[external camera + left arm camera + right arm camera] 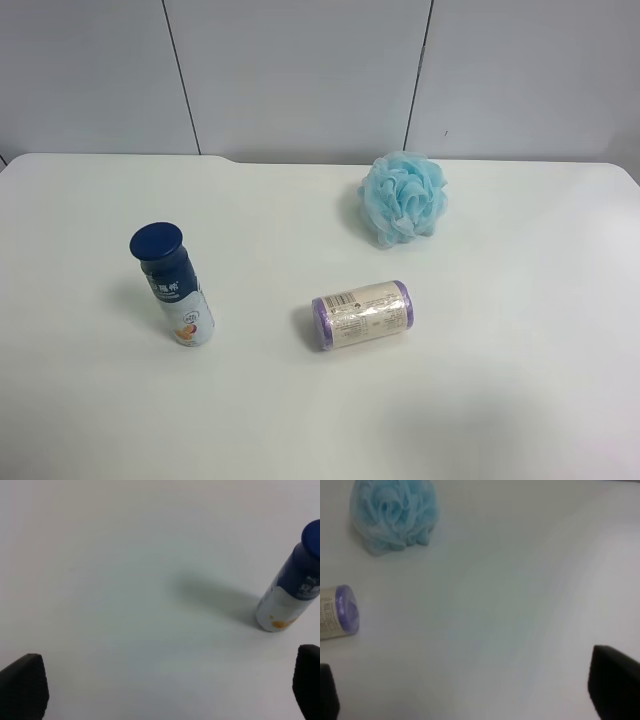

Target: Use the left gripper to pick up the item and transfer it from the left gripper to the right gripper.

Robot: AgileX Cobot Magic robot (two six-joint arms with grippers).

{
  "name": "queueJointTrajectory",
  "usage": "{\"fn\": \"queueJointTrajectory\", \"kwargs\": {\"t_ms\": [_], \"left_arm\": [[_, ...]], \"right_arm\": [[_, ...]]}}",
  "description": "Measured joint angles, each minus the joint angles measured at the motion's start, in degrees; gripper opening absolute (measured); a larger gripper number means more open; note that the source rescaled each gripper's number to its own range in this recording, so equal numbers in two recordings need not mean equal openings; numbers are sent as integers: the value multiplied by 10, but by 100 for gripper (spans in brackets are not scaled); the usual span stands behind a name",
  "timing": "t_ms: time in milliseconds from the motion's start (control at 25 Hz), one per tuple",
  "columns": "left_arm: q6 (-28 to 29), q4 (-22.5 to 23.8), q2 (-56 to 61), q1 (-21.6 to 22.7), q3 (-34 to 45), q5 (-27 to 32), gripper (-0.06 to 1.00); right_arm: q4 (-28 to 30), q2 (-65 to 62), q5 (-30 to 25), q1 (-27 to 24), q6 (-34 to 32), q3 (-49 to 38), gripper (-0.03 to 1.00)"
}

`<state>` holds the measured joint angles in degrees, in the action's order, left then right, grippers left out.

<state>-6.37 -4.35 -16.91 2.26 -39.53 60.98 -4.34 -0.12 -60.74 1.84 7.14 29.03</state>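
Observation:
The item, a slim bottle (175, 285) with a round dark blue cap and a blue-and-white label with an orange picture, stands upright on the white table at the exterior high view's left. It also shows in the left wrist view (291, 587), apart from the gripper. My left gripper (165, 695) is open and empty; only its black fingertips (22, 687) show, spread wide above the bare table. My right gripper (470, 695) is open and empty too, its black fingertips (615, 687) far apart. Neither arm shows in the exterior high view.
A purple-ended roll (362, 313) lies on its side near the table's (500, 400) middle and shows in the right wrist view (340, 611). A light blue mesh pouf (403, 197) sits behind it, also seen in the right wrist view (392, 512).

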Motion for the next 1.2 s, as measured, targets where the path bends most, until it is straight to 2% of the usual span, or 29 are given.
{"fn": "queueJointTrajectory", "kwargs": {"t_ms": [200, 520, 840, 1200], "left_arm": [[0, 2, -108, -12, -65, 3, 100], [39, 34, -255, -77, -160, 24, 100], [80, 59, -388, -172, -240, 67, 100], [181, 112, -491, -303, -297, 85, 100]], "right_arm": [[0, 0, 0, 0, 0, 0, 100], [0, 0, 0, 0, 0, 0, 100], [0, 0, 0, 0, 0, 0, 100], [0, 0, 0, 0, 0, 0, 100]]}}
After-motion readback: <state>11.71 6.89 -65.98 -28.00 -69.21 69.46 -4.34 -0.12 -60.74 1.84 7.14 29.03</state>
